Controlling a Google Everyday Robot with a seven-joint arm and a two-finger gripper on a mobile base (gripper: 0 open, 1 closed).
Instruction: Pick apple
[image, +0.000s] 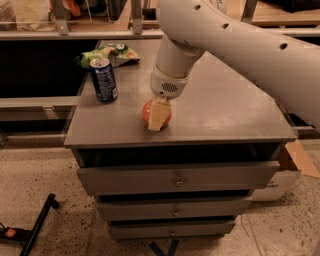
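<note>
Camera view: apple (146, 112) sits near the bench (230, 110) front edge, left of middle. My claw (157, 118) is down at it; open or gripping, cannot tell. Likely firm, smooth, bruisable: hold across its widest middle.

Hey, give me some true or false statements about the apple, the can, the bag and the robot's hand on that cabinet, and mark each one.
1. The hand is down at the apple, partly covering it. True.
2. The blue can lies on its side. False: it stands upright.
3. The green bag lies behind the can, toward the back of the cabinet top. True.
4. The apple sits inside a drawer. False: it is on the cabinet top, near the front edge.
5. The can touches the apple. False: bare tabletop shows between them.
</note>
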